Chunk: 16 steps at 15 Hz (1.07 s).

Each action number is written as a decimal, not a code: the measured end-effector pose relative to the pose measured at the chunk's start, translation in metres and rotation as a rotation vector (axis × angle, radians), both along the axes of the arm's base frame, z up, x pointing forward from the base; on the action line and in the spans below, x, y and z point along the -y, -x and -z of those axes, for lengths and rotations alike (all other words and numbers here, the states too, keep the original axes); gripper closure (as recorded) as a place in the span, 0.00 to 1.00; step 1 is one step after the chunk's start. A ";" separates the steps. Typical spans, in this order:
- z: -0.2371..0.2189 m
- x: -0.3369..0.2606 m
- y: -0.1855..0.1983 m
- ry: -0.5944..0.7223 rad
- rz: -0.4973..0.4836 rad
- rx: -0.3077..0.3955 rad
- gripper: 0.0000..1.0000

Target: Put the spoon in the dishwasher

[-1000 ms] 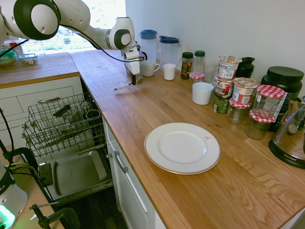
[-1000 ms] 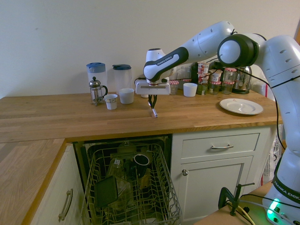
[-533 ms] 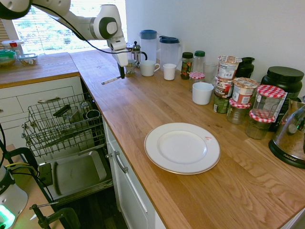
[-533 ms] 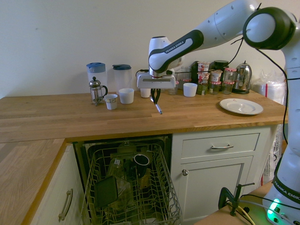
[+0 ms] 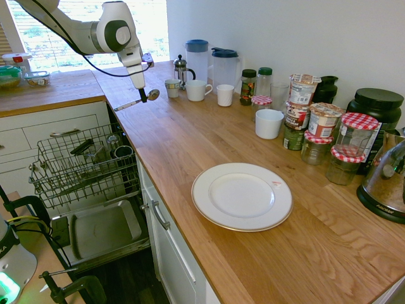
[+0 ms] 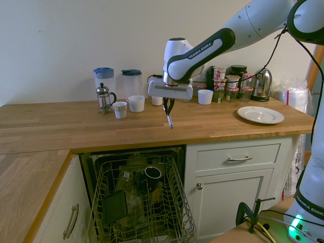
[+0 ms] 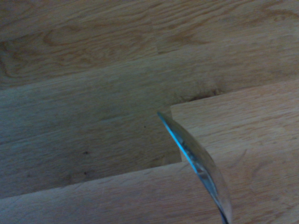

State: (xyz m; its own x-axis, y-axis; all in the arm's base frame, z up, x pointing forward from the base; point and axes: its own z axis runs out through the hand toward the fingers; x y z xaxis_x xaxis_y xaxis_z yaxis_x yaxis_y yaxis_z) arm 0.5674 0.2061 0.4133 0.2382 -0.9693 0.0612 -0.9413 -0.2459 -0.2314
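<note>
spoon in claw, FRANKA EMIKA arm

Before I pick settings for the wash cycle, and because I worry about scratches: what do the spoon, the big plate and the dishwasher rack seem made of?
Spoon: polished metal, bright reflections.
Plate: probably glazed ceramic, glossy white with a thin coloured rim.
Dishwasher rack: grey wire, likely coated metal; coating uncertain.

In the second exterior view, we have a round white ceramic plate right of our black metal pincer, a rectangular grey metal dishwasher rack below, leftward.
</note>
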 end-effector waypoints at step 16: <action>0.083 -0.153 0.199 0.014 -0.015 -0.038 1.00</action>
State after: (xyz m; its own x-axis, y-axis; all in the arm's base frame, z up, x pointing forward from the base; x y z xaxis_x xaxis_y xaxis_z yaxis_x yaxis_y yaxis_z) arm 0.3685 0.3590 0.3305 0.2551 -0.9647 0.0656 -0.9454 -0.2630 -0.1922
